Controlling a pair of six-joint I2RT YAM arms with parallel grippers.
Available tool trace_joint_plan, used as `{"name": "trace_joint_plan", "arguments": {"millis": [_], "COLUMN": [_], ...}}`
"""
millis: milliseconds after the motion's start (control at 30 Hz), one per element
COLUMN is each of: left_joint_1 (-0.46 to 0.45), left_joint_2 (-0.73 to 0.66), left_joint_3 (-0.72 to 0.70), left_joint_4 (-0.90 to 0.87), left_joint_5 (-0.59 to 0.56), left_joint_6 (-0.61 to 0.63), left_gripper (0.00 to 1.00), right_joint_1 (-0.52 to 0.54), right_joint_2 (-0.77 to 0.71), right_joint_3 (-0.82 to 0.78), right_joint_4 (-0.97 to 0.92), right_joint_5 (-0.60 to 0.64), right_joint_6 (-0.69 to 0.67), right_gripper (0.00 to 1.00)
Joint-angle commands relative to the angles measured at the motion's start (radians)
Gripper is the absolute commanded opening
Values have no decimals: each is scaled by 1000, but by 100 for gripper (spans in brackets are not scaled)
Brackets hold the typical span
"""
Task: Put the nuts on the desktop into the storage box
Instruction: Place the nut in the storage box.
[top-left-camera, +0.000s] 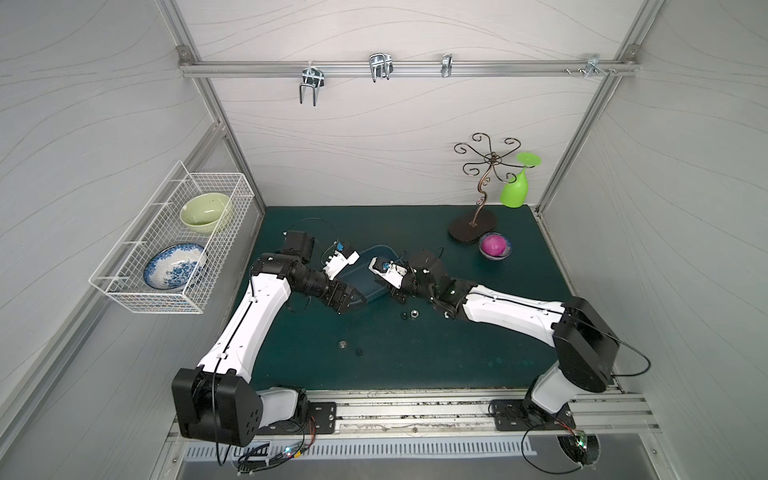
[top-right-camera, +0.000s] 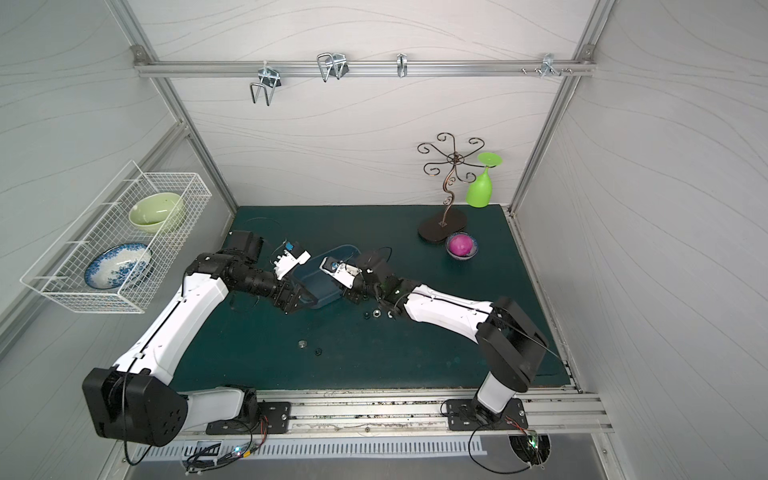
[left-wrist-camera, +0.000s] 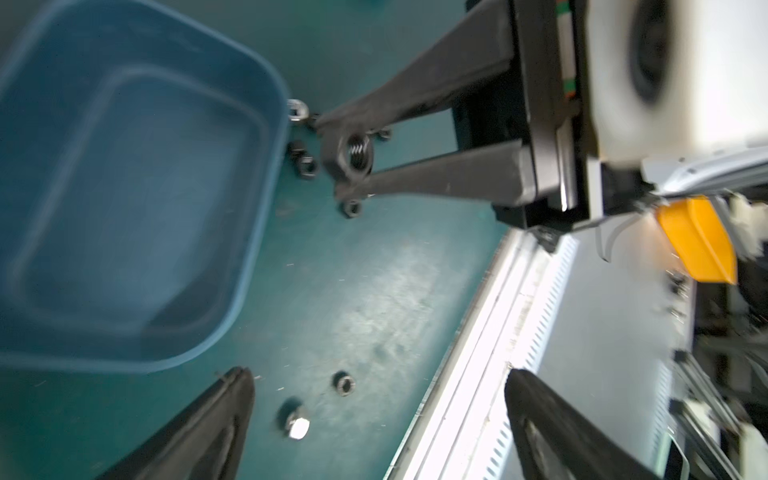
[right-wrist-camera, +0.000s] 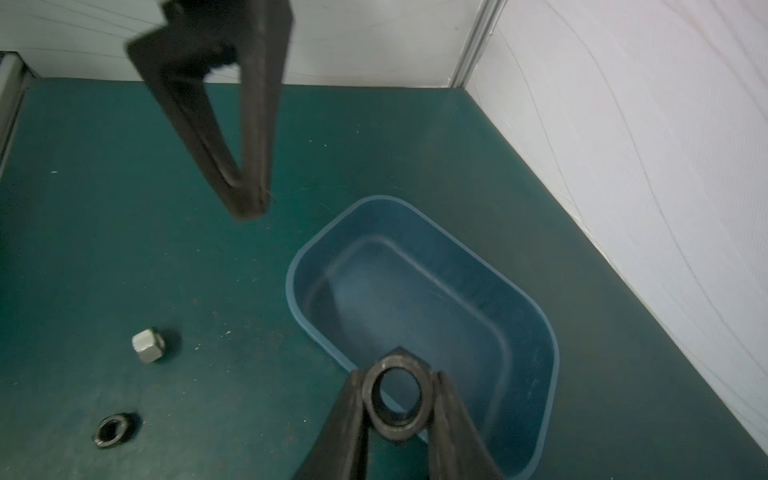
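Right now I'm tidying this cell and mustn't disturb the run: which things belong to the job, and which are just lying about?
Job: storage box; black nut held in the right gripper; loose nuts on the desktop, such as the silver nut; open left gripper.
Lying about: wire basket, green bowl, blue-patterned dish; metal stand, green glass; small bowl, magenta ball; wall hooks.

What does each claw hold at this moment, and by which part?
The right claw pinches one black hexagonal metal nut by two opposite outer sides, leaving its hole uncovered. The left claw is open and holds nothing.
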Motion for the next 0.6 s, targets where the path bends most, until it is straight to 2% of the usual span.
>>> {"name": "trace_joint_plan", "arguments": {"millis": [0, 200, 567], "left_joint_1": [59, 96, 97], "left_joint_2": [-13, -15, 13], "left_joint_3": [-14, -44, -37], "left_joint_4": [92, 114, 114], "left_joint_5": [-29, -74, -214], "left_joint_6": [-61, -71, -101], "left_gripper": [99, 99, 99], "right_joint_1": [-41, -85, -102], "right_joint_2": [86, 262, 517], "right_joint_3": [79, 238, 463], "right_joint_4": [-54, -140, -256], "right_joint_5": [-57, -53, -40], "right_joint_6": [81, 111, 114], "right_gripper": [12, 11, 13]}}
